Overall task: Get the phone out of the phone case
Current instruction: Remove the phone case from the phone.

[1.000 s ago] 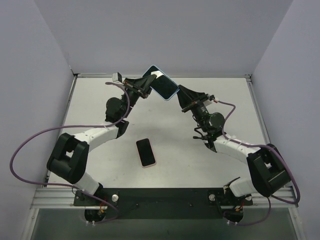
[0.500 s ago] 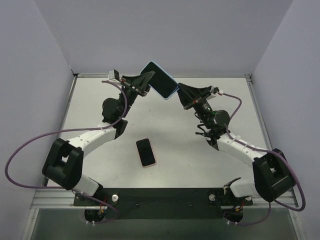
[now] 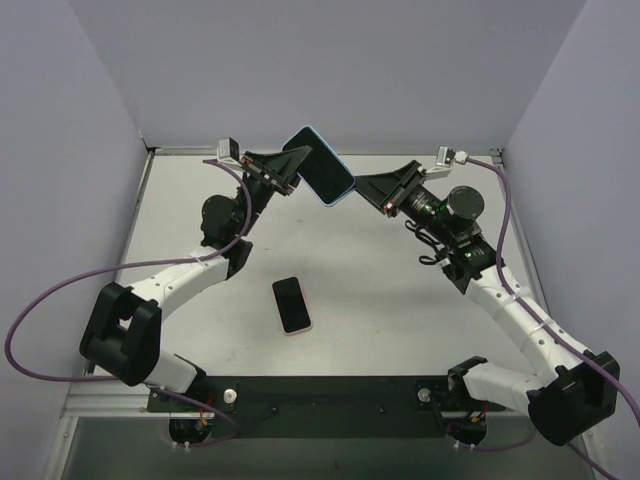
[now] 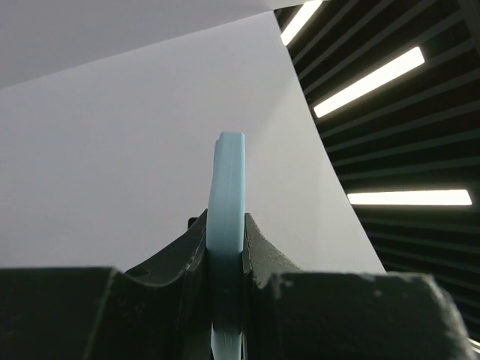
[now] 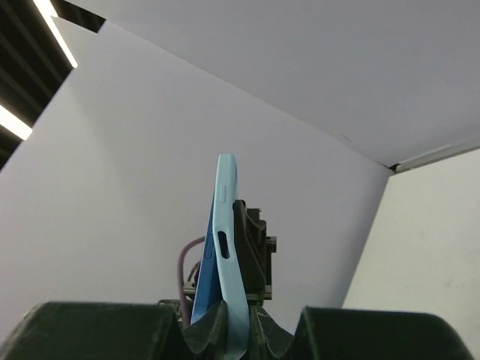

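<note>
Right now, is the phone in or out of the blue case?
Partly out: one side of the phone is tilted out of the blue case.

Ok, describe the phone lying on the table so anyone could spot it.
On the white table, look near its centre, slightly toward the near edge. A phone lies flat there, dark screen up, pinkish rim. Unlike the light blue case held aloft, nothing touches it.

Your top view looks steeply down from above and behind the arm bases over the whole white table (image 3: pixel 400 300), while both wrist views look upward from very near, each catching edge-on the slim pale-blue plastic phone case (image 3: pixel 318 165) it sees too.
</note>
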